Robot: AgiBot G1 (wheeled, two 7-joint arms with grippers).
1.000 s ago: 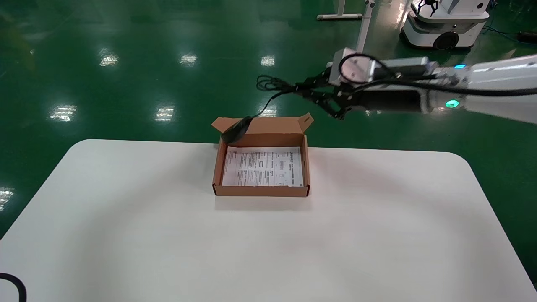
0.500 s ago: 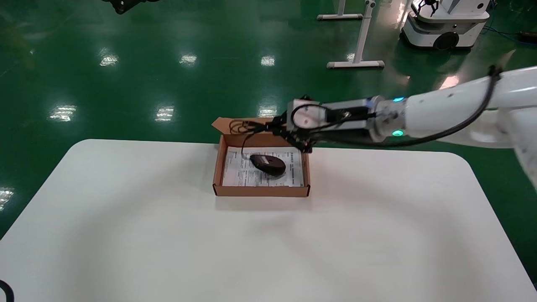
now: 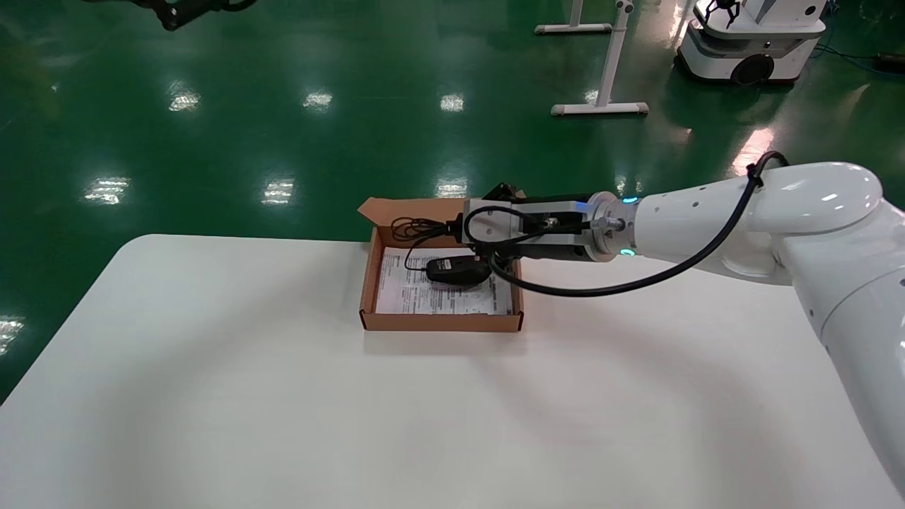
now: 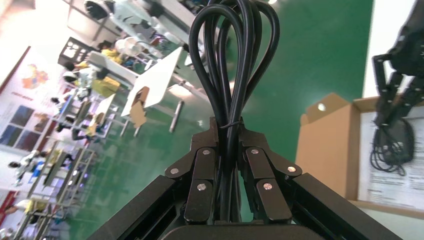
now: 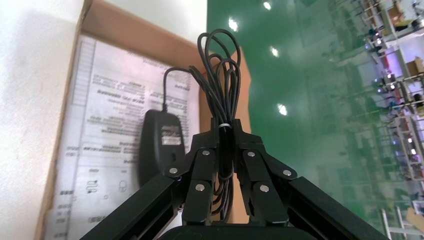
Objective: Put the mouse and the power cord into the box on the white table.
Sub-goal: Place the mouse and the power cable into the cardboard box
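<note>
The large smooth white tabletop [image 3: 297, 396] with rounded corners fills the near part of the head view. Toward its far edge sits the shallow rectangular brown cardboard box [image 3: 438, 322], its flap lid [image 3: 424, 209] standing open at the far side and a white printed sheet [image 3: 424, 297] lining its bottom.

Inside the box, on the sheet, lies the small black oval computer mouse [image 3: 456, 271], underside up with a label showing. In the right wrist view the mouse [image 5: 159, 142] rests on the sheet [image 5: 105, 125] while its thin black cable bundle [image 5: 220, 80], tied with a white band, is pinched between the fingers of the right tool [image 5: 226, 167]. The right tool [image 3: 452, 232] reaches in from the right side, low over the far part of the box, closed on that bunched cable.

Farther off, the left tool [image 3: 173, 14] is at the upper left of the head view, above the green floor [image 3: 283, 127]. The left wrist view shows the left tool [image 4: 229, 160] clamped on the thick glossy black power cord [image 4: 234, 60], wound in loops and held in the air well away from the box [image 4: 330, 145].
</note>
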